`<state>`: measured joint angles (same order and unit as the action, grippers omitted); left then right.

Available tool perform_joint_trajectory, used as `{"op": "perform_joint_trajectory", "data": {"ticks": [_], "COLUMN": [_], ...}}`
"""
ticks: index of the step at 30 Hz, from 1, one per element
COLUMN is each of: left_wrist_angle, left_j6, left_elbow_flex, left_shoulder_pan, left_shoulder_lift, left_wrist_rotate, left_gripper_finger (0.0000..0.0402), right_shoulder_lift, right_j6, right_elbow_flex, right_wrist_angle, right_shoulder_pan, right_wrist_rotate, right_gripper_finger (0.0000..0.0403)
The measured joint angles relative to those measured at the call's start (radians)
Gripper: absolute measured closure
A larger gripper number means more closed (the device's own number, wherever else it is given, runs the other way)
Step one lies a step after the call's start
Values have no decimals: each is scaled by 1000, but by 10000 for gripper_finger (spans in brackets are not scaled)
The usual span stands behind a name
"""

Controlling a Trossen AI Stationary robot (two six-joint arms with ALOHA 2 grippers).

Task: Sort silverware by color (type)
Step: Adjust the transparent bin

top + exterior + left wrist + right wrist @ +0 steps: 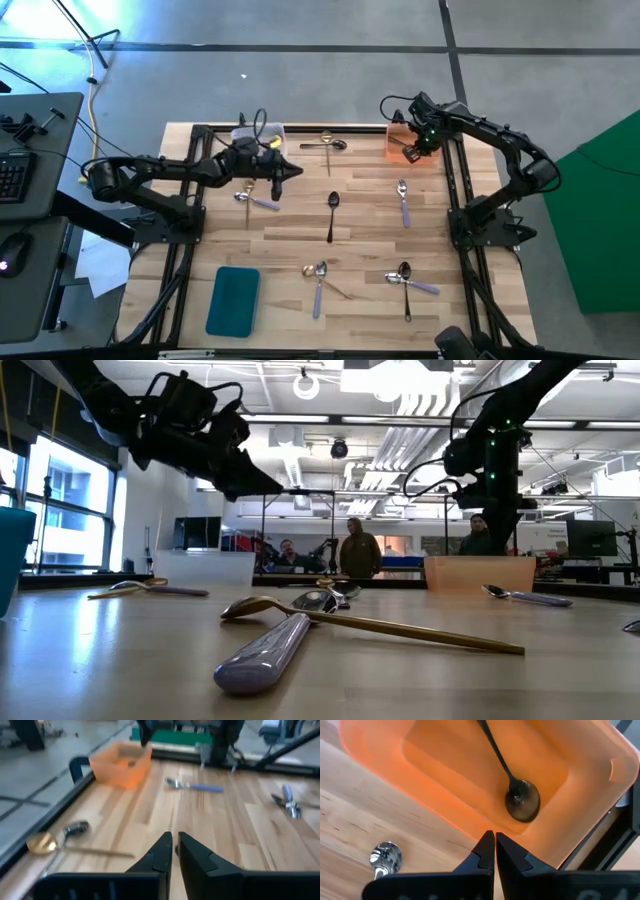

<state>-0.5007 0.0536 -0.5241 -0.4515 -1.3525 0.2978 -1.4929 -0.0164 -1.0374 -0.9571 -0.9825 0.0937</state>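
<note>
You are looking at the right pincer (408, 152) hanging over the orange tray (399, 146) at about one o'clock on the table (290, 235); its fingers are sitting all but closed and gripping nothing, and in the right wrist view a black spoon (512, 782) is lying inside that tray, with a silver spoon (385, 857) resting on the wood just outside it; the left pincer (297, 171) is hovering near eleven o'clock, beside the clear tray (258, 134), its fingers also nearly together and empty. The rest of the silverware is lying spread across the table: a gold spoon (322, 141) at twelve o'clock touching another spoon, a black spoon (332, 214) near the centre, a lilac-handled spoon (403, 201) toward three o'clock, another lilac-handled spoon (256, 201) toward nine, a crossed pair (318, 280) near six, and a second crossed pair (408, 283) near five; a teal tray (233, 300) is sitting at seven o'clock.
</note>
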Motion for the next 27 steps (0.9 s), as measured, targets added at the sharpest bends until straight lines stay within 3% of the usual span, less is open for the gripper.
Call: {"op": "perform_joint_trajectory", "data": {"ticks": [5,9,19,23,27], "left_wrist_angle": [166,196,247,453,756], "left_j6": [2,2,2,41,75], "left_elbow_flex": [-53,-81,-91,-161,-263], "left_shoulder_pan": [83,123,81,12,-63], "left_shoulder_lift": [0,0,0,0,0], "left_wrist_rotate": [-100,-157,-177,-207,-333], "left_gripper_finger": [343,326,332,354,385], "right_shoulder_lift": [0,1,7,36,78], "right_j6": [-57,-95,-120,-124,-123], "right_elbow_flex": [1,1,24,71,86], "right_wrist_angle": [49,121,250,361,415], "right_shoulder_pan": [0,0,1,1,9], "right_wrist_rotate": [-42,-127,-215,-281,-282], "right_gripper_finger": [403,403,403,403,403]}}
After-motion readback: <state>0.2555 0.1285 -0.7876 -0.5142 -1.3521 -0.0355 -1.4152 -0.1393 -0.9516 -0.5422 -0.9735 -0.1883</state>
